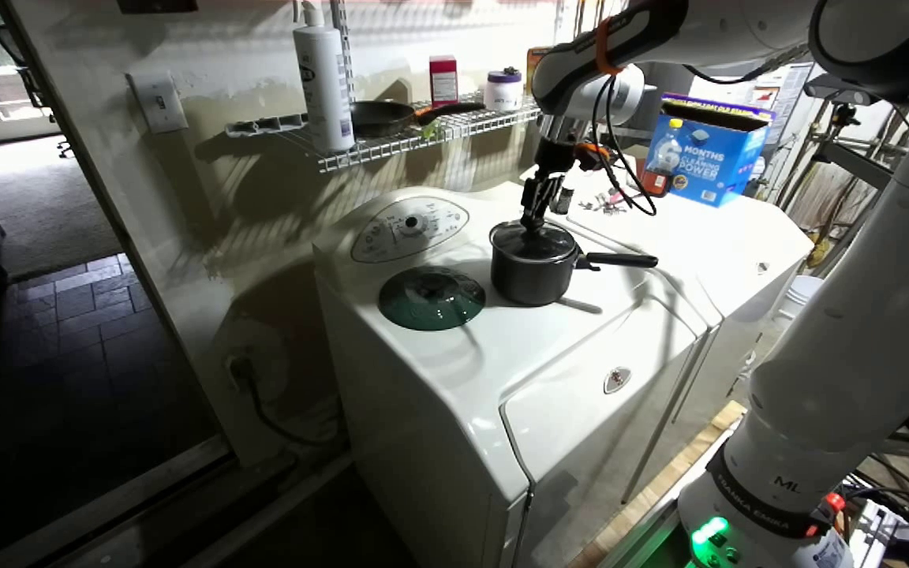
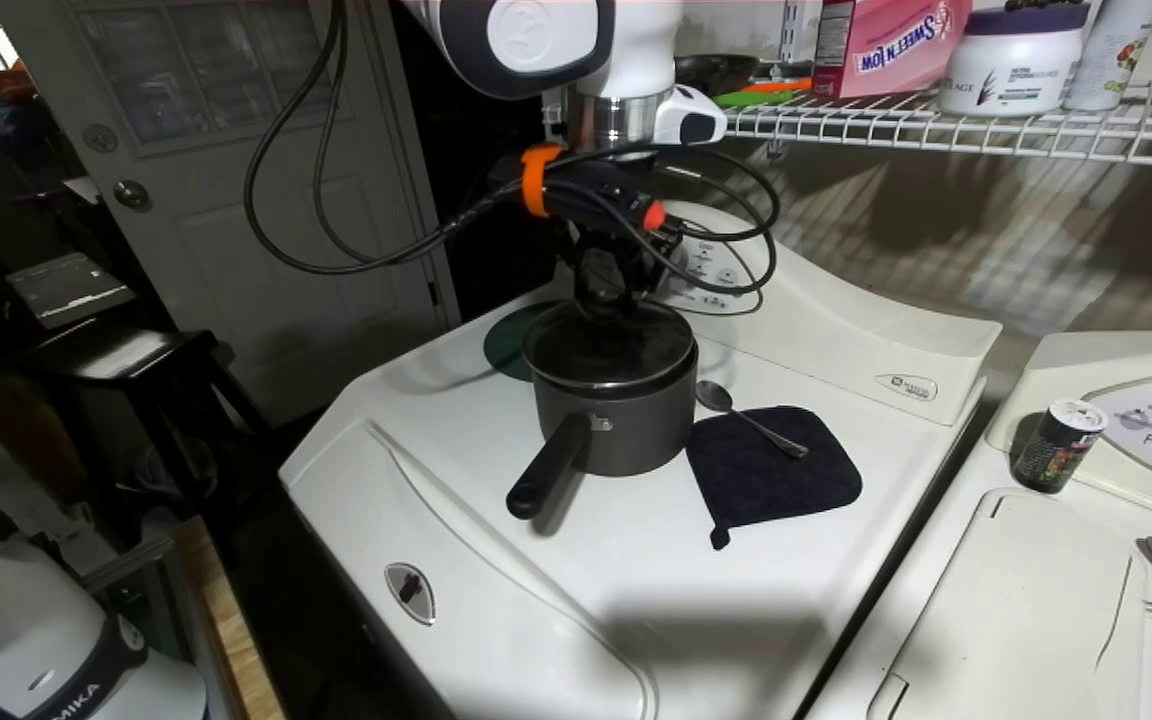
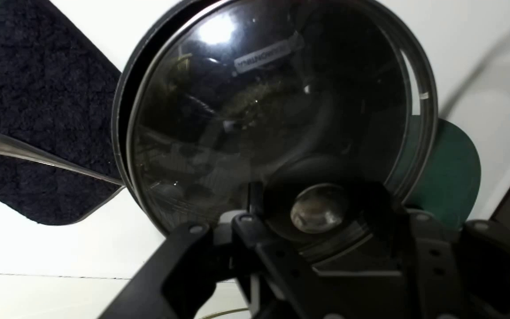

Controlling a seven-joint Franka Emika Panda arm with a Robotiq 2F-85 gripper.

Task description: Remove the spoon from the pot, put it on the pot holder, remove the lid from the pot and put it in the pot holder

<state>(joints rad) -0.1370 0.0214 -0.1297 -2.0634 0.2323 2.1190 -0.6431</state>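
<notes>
the dark gray pot (image 2: 636, 430) was set upright on a white machine (image 1: 533, 339), between the green disc (image 1: 431, 308) and the dark pot holder (image 2: 756, 490). the glass lid (image 2: 596, 355) was seen over it, a bit toward the green disc, so part of the pot's rim could be seen. the gripper (image 3: 314, 201) was pointed down at the lid, with its fingers (image 3: 256, 199) on two sides of the knob (image 3: 319, 208); it could not be told if the knob was pinched. the spoon (image 3: 44, 157) was laid with its handle on the pot holder and its bowl past the edge, near the pot.
</notes>
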